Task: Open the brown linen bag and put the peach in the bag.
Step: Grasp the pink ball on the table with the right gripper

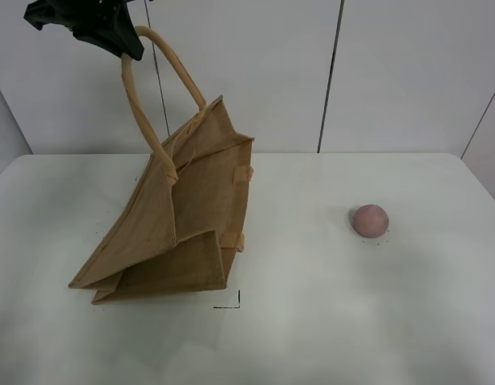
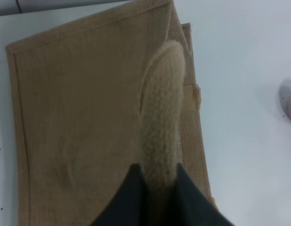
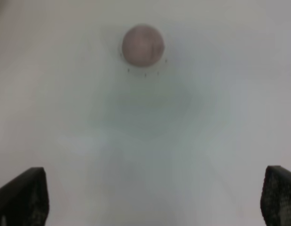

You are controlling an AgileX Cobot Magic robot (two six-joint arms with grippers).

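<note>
One white table [image 1: 391, 321] fills the scene, with pale wall panels [image 1: 335, 72] split by dark seams behind it. On the table's left half is one brown linen bag [image 1: 191, 216]. It is partly open and tilted, with its bottom edge resting on the surface and its top raised. One rolled loop handle [image 1: 151, 88] rises from it. The left gripper [image 1: 123, 44] is high above the table, its jaws closed tight around the top of that loop. The left wrist view shows the dark fingers [image 2: 131, 197] pinching the woven handle.

The right gripper [image 3: 154, 193] holds nothing and its jaws are spread wide. The one peach [image 1: 370, 220] sits on bare table to the right, well apart from the bag. It lies ahead of the right gripper's gap, not touching either finger. A small black corner mark [image 1: 231, 303] lies just beside the bag's lower edge.
</note>
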